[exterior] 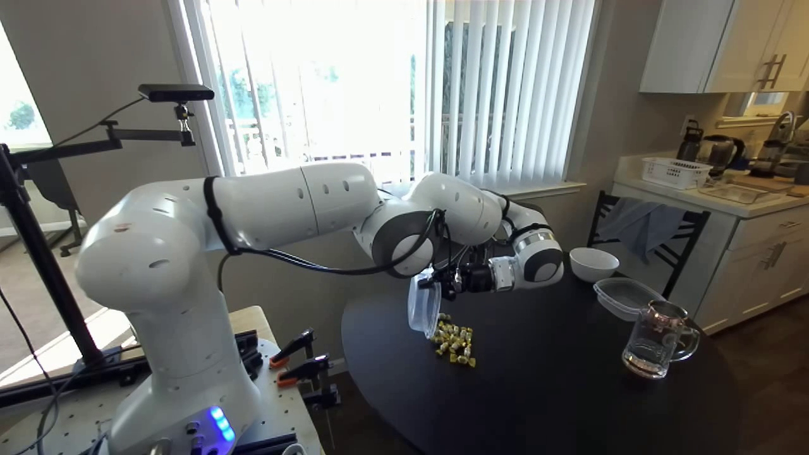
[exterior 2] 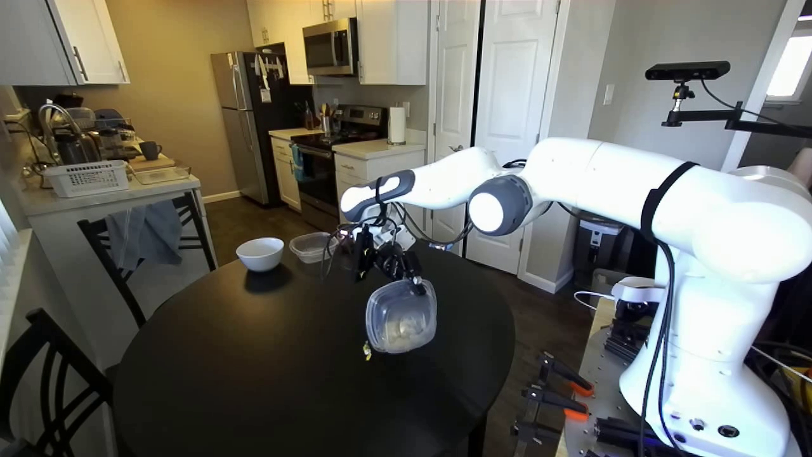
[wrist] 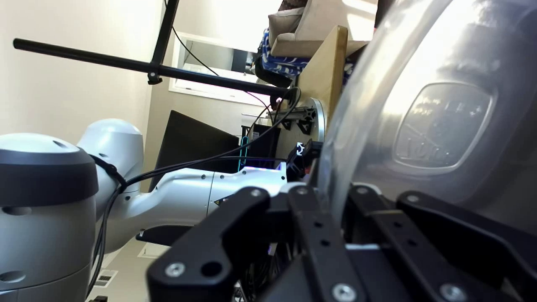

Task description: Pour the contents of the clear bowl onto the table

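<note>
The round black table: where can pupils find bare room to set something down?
Free: the table between the yellowish pieces and the glass mug; in an exterior view, from the white bowl to the table's near edge. Crowded: where that bowl, the clear container and the mug cluster, and around the pieces, where the gripper holds the clear bowl tilted.

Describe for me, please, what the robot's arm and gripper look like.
The arm is smooth and white, with grey joint rings, black straps and black cables along it; blue lights glow at its base. The gripper is black, with jointed fingers and silver screws.
</note>
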Controlling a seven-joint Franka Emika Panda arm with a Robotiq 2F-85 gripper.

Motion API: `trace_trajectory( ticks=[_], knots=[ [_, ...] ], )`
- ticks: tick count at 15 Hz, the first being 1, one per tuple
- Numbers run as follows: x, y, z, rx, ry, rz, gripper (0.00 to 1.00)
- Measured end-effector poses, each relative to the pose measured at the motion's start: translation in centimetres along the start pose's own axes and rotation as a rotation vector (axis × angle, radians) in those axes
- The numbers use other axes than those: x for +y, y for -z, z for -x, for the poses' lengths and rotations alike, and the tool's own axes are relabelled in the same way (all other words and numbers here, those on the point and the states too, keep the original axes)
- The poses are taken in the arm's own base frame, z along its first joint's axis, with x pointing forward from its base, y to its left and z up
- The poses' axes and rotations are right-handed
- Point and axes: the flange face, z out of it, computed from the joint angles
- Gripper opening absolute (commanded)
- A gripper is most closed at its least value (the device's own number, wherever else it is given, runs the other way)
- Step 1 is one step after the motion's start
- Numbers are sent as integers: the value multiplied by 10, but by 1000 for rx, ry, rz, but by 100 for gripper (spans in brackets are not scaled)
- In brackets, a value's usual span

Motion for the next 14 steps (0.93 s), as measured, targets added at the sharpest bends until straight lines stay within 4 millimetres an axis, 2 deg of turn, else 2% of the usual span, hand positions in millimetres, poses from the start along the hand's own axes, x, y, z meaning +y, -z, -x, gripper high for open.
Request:
trace_trajectory(
  ticks=[6,14],
  knots=[
    [-4,-12,28,98,-42,-27,1],
    [36,9,60,221,-71,-214,1]
  ],
)
